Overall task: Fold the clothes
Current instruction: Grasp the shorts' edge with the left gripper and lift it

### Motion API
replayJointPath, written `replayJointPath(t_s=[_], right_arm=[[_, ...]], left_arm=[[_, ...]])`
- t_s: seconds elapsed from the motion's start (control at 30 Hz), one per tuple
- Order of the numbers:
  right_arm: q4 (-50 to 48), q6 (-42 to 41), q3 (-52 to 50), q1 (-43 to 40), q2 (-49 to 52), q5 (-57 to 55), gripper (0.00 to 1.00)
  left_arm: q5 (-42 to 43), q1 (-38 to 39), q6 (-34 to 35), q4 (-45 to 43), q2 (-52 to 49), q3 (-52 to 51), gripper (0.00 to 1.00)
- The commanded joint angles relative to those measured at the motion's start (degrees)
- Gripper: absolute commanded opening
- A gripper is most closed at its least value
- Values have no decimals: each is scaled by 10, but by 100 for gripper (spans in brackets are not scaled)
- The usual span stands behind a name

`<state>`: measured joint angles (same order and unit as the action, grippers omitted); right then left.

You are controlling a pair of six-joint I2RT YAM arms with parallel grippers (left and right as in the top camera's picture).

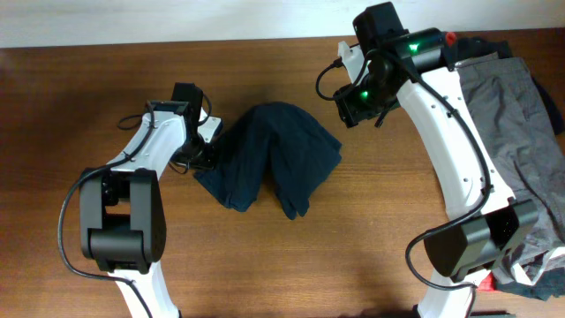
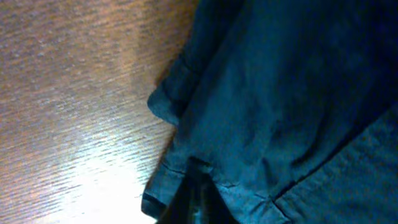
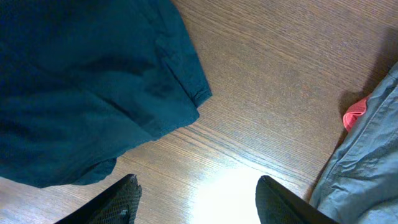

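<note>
**Near edge.** Both arm bases stand at the near side of the wooden table point(image 1: 291, 274), one left and one right. A heap of grey trousers point(image 1: 516, 124) lies along the right side, beside the right arm point(image 1: 446, 132), and reaches from near to far.

**Centre of table.** The navy shorts point(image 1: 274, 159) lie in a loose, rumpled mound, not flat. Their long axis runs roughly left to right. The two legs point toward the near edge and splay apart like an upturned V, with bare wood in the notch between them. The bunched waist end points to the far edge.

**Left arm** point(image 1: 141, 155). It rises from its base, runs toward the far side, then bends right at the wrist. The left gripper point(image 1: 205, 155) sits low at the left border of the shorts, on the outer edge of the leg on the robot's left. Its jaws are closed and pinch the cloth there. Navy fabric and a hem fold fill the right part of the left wrist view, with the dark fingers sunk into the cloth at the bottom.

**Right arm.** Its long white link slants far and leftward, then the wrist folds back down. The right gripper point(image 1: 347, 113) hangs over bare wood just beyond the shorts' far right corner, apart from the cloth. Its jaws stand wide apart and hold nothing; the right wrist view shows only table between the fingertips.

**Far right.** A red garment point(image 3: 354, 115) peeks out at the trousers' edge.
</note>
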<state>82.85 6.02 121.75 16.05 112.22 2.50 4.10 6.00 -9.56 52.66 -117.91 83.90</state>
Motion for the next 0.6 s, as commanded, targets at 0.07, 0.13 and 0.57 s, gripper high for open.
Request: replayJointPath(t_s=[0.07,0.13,0.57], right_arm=[[-2,-3,2,-4,-9,3,65],[-2,-3,2,-4,-9,3,65],[-45,11,2,-22,-29,102,64]], left_arm=[[10,0,23,33,-13,66,1],[10,0,22,81,-13,136,0],[47,13,31,248,-13,813,0]])
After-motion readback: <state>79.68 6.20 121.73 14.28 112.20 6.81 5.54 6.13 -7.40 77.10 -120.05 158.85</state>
